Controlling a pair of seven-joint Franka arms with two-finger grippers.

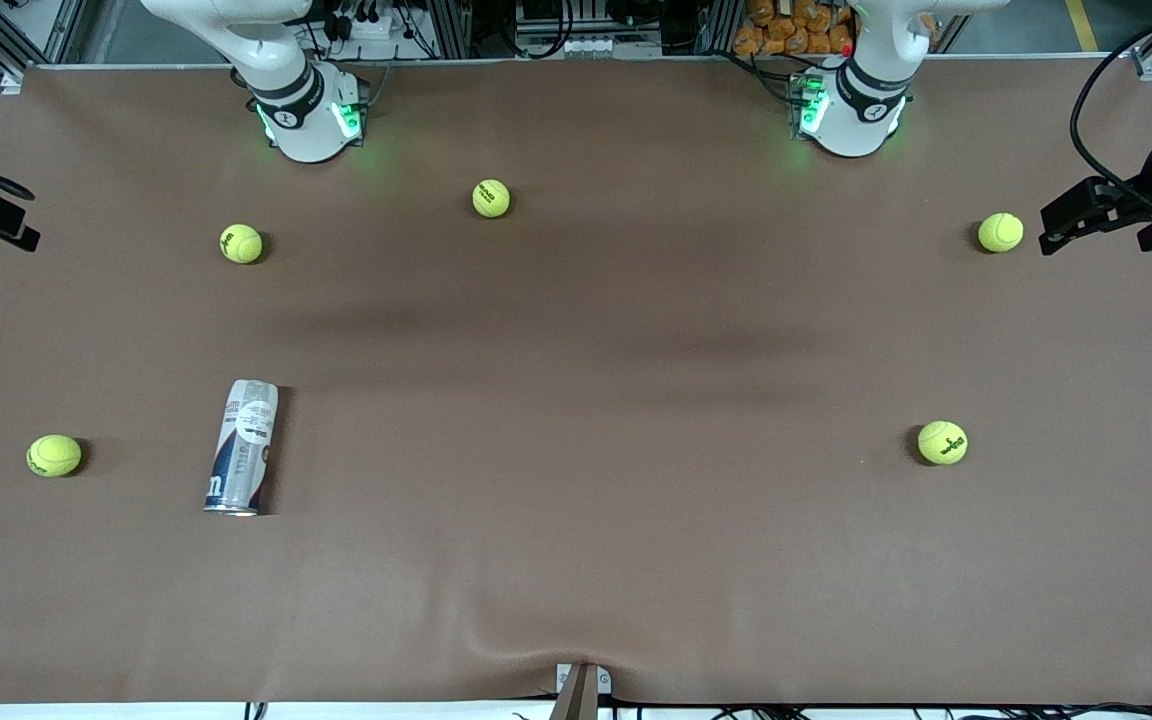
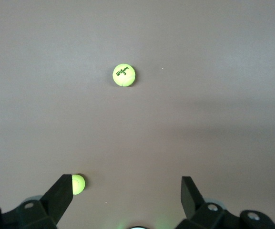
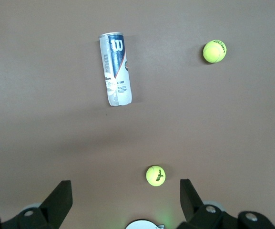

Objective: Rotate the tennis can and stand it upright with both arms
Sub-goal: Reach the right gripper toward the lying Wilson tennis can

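The right gripper [image 3: 123,191] is spread wide and holds nothing, high over the table [image 1: 576,560], so it can see the tennis can [image 3: 115,68] below. The left gripper [image 2: 127,191] is spread wide too, waiting over a tennis ball [image 2: 124,75]. The tennis can lies flat toward the right arm's end, beside a fuzzy ball [image 1: 54,455]. It is a smooth, clear tube with a shiny metal rim, so it may roll.

tennis can [image 1: 242,447]: clear, white, navy and red label
tennis balls [image 1: 491,198]: yellow-green, dark print
desk [image 1: 636,520]: plain brown
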